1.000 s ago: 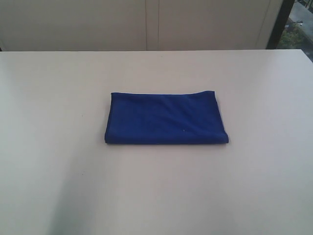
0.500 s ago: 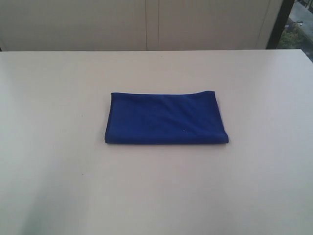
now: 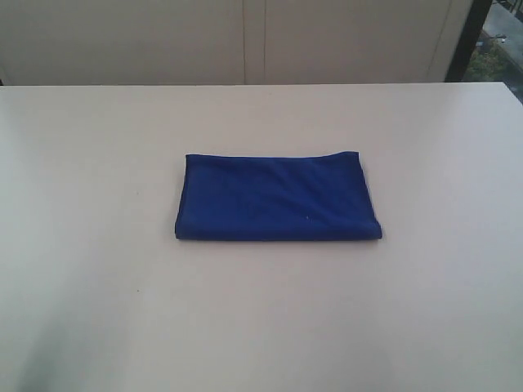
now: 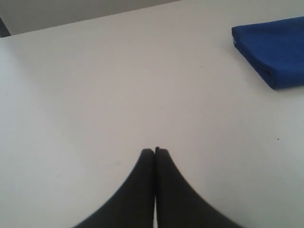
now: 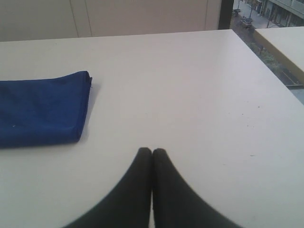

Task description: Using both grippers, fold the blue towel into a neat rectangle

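Nothing moved | one blue towel [image 3: 278, 198], folded | left gripper [image 4: 155, 151], right gripper [image 5: 152, 150] closed, empty

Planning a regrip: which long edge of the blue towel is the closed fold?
The near long edge of the blue towel, exterior view: smooth and rounded. The far edge shows a pale sliver and a raised right corner.

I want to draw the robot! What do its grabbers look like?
Only the tips show. The left gripper and the right gripper look alike: two plain black jaws each, wide at the base, curving to slim rounded tips. No cables or markings are visible.
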`<state>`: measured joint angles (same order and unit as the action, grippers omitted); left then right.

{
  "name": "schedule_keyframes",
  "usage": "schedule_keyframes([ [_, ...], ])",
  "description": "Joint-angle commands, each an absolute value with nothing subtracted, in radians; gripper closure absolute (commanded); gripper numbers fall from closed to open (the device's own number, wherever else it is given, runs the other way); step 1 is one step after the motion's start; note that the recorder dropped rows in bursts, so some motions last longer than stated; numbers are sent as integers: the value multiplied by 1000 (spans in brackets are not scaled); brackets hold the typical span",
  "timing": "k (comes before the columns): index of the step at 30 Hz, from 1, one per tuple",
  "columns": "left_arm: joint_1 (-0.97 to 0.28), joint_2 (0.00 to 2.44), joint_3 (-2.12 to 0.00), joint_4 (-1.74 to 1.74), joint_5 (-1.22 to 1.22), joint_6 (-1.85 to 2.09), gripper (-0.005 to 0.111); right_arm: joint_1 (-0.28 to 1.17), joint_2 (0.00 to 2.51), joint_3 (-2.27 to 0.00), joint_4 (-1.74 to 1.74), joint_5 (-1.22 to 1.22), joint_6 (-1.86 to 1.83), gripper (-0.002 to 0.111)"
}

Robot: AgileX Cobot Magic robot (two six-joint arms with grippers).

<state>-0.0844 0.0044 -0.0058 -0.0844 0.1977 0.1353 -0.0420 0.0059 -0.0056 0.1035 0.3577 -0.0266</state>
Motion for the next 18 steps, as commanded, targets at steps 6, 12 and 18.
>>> schedule_keyframes([
  [6, -83, 0, 0, -94, 212, 130, 107, -52, 0, 0, 96, 351, -21, 108],
  [12, -83, 0, 0, -99, 212, 130, 107, -52, 0, 0, 96, 351, -21, 108],
  [18, -83, 0, 0, -95, 212, 91, 107, -52, 0, 0, 96, 351, -21, 108],
])
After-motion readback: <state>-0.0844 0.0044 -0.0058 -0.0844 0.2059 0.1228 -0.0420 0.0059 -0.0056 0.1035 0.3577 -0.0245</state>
